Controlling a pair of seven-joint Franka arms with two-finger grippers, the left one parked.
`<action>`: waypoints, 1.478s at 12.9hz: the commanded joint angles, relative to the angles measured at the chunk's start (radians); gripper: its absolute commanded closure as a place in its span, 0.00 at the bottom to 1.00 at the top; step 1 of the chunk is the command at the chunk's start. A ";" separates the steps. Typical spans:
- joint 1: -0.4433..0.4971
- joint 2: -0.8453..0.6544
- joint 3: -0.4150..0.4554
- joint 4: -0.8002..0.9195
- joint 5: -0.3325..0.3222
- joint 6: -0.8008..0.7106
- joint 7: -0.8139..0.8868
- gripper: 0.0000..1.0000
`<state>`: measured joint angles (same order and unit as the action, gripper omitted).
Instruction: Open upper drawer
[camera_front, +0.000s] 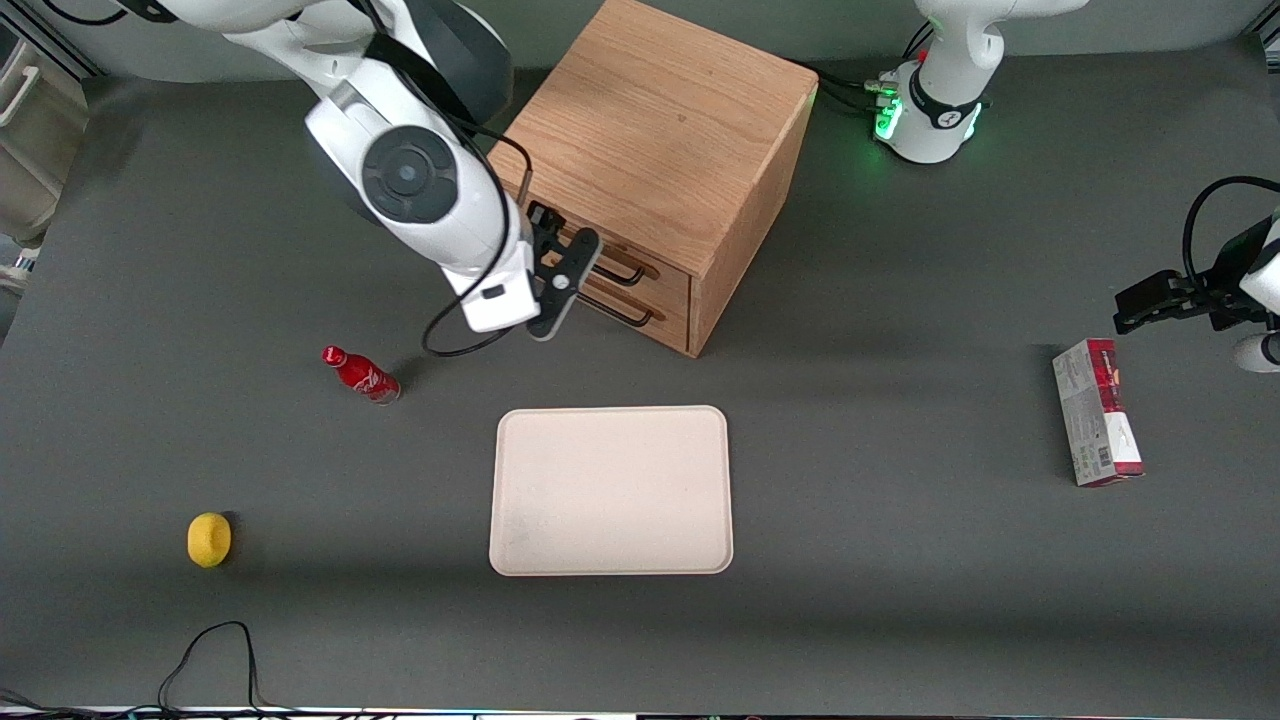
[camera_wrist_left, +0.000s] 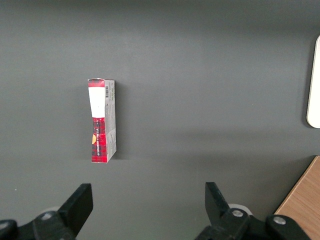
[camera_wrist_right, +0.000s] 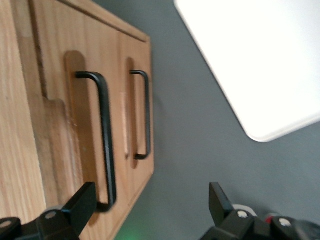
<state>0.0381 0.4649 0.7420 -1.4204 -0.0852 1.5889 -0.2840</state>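
Note:
The oak cabinet (camera_front: 660, 130) stands on the grey table with its two drawers facing the front camera at an angle. The upper drawer (camera_front: 668, 280) looks shut; its long black bar handle (camera_front: 622, 272) sits above the lower drawer's handle (camera_front: 626, 312). My gripper (camera_front: 560, 285) hangs close in front of the drawer fronts, open and empty. In the right wrist view the gripper (camera_wrist_right: 150, 200) is spread wide, with one fingertip (camera_wrist_right: 82, 200) beside the end of the upper handle (camera_wrist_right: 106, 135) and not touching it. The lower handle (camera_wrist_right: 147, 115) shows beside the upper one.
A cream tray (camera_front: 610, 490) lies nearer the front camera than the cabinet and also shows in the right wrist view (camera_wrist_right: 260, 60). A red bottle (camera_front: 360, 373) and a yellow fruit (camera_front: 209, 539) lie toward the working arm's end. A red and white box (camera_front: 1097, 425) lies toward the parked arm's end.

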 joint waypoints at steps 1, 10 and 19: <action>0.003 0.041 0.022 0.011 0.007 -0.001 -0.033 0.00; 0.009 0.047 0.023 -0.169 0.005 0.226 -0.064 0.00; -0.006 0.041 -0.030 -0.140 -0.010 0.226 -0.113 0.00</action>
<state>0.0391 0.5174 0.7445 -1.5854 -0.0879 1.8093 -0.3544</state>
